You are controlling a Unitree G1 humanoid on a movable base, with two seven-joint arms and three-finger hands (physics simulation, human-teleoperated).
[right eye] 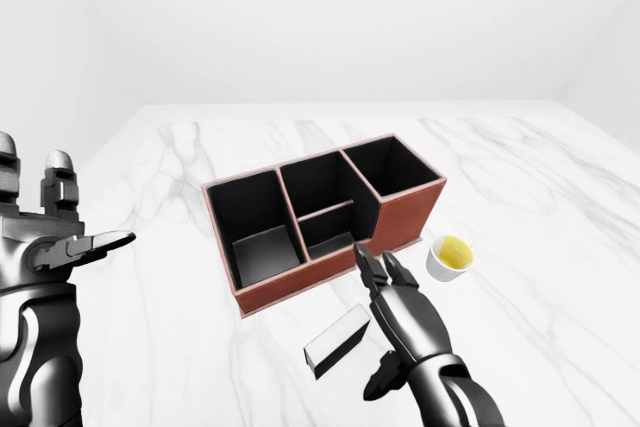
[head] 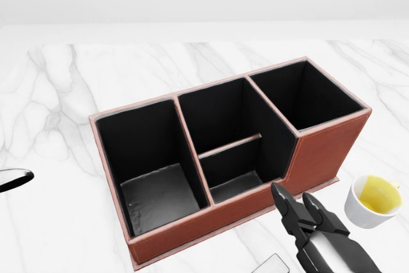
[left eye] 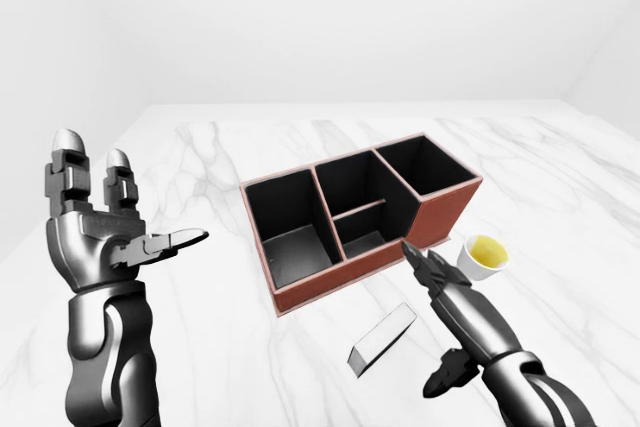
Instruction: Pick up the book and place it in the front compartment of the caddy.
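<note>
At 9 o'clock in the left-eye view the left hand (left eye: 105, 222) stands raised well clear of the table (left eye: 200, 147), its fingers spread and holding nothing; it is best left parked there. Toward the centre sits the caddy (left eye: 300, 292), all of its compartments empty. The book (left eye: 383, 339) stands on its edge on the marble at about 6 o'clock, near the caddy's low wall but apart from it. The right hand (left eye: 447, 305) hovers just to the book's right, fingers extended and open, thumb hanging low, not touching anything. To grasp well, it should likely drop lower and swing toward 9 o'clock, so fingers and thumb straddle the book's narrow thickness. The cup (left eye: 481, 256) at 3 o'clock is yellow inside and stands near the hand, so that sweep should probably stay clear of it.
</note>
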